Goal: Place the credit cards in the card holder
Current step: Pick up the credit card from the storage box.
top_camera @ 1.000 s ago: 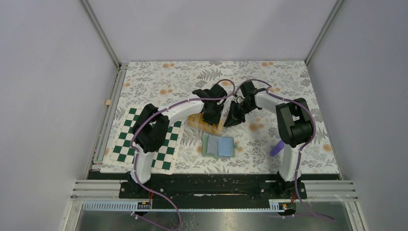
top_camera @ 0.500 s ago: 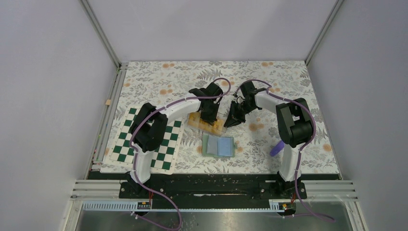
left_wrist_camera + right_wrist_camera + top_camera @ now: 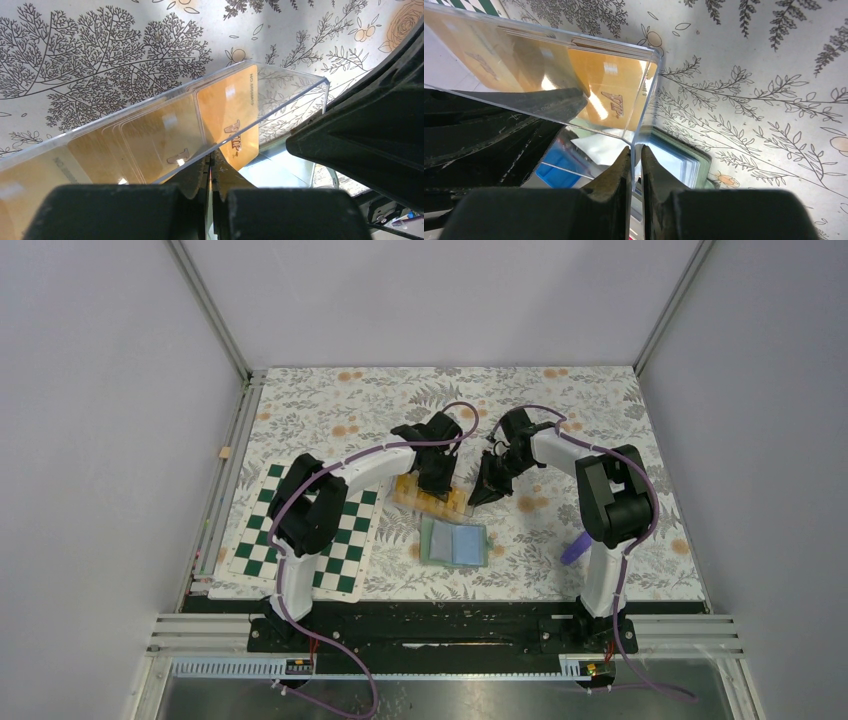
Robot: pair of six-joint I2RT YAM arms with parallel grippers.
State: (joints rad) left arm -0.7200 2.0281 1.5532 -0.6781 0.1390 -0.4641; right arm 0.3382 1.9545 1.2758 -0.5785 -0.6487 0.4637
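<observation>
A clear plastic box point(image 3: 430, 498) at mid-table holds several orange-yellow credit cards point(image 3: 150, 140). In the left wrist view one credit card point(image 3: 245, 145) pokes out under the box's near wall. My left gripper point(image 3: 210, 161) is shut on that card's thin edge. My right gripper point(image 3: 635, 150) pinches the box's clear end wall point(image 3: 644, 107), with cards point(image 3: 609, 92) showing through it. The card holder point(image 3: 455, 543), green-edged with pale blue sleeves, lies open just in front of the box. Its sleeves point(image 3: 684, 160) lie below the right fingers.
A green-and-white chequered board point(image 3: 300, 530) lies to the left under the left arm. A small purple object point(image 3: 573, 548) rests by the right arm's base link. Floral cloth point(image 3: 400, 400) covers the table, which is walled on three sides.
My left gripper has closed from partly open to shut on a card and stayed in place at the box. The right gripper has kept its pinch on the box wall.
</observation>
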